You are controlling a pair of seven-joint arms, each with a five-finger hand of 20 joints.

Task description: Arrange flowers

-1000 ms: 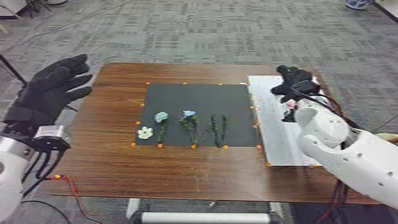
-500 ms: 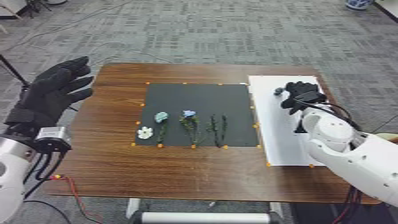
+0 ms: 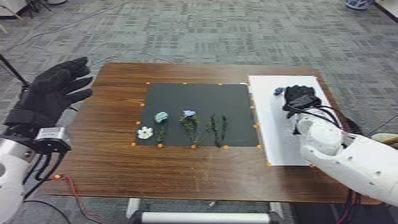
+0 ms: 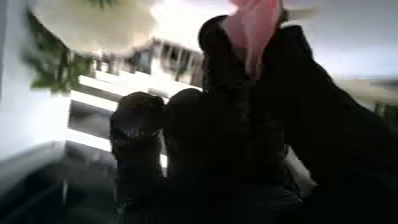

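Over the far part of the white board (image 3: 282, 135) is my right hand (image 3: 302, 96). In the right wrist view my right hand (image 4: 222, 125) pinches a pink flower (image 4: 252, 25) between its fingertips. A white bloom with green leaves (image 4: 93, 22) stands beside the fingers there. On the dark mat (image 3: 200, 97) lie a white flower (image 3: 145, 132), a pale blue-green flower (image 3: 161, 117), a blue flower (image 3: 188, 113) and dark green stems (image 3: 223, 127). My left hand (image 3: 53, 95) is open, off the table's left edge.
A small dark blue thing (image 3: 278, 91) lies on the white board, just left of my right hand. Orange marks run along the mat's edges. Brown wood (image 3: 160, 172) borders the mat on the near side.
My right hand has lowered toward the white board, and the small dark blue thing it covered is uncovered. The left hand and the flowers on the mat have not moved.
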